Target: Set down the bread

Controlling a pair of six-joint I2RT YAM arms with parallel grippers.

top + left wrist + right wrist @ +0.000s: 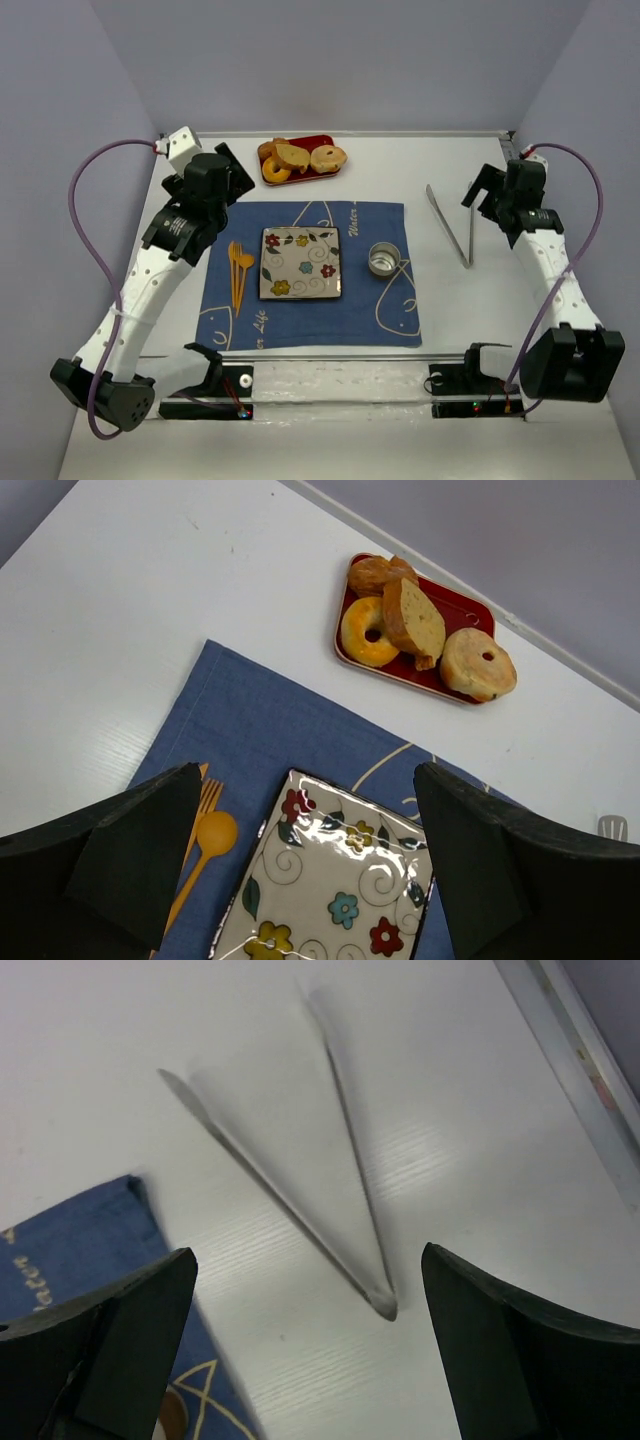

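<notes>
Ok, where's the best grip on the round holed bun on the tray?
Probably across its outer rim, coming from above. The bread lies roughly flat at the right end of the red tray, with the toasted slice crowding its left side, so its near and far edges look freest.

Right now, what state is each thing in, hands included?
bread: lying on the red tray, not gripped.
left hand: open, holding nothing.
right hand: open, holding nothing.
tongs: lying spread open on the table.
plate: bare, flat on the blue mat.
metal cup: upright on the mat.
</notes>
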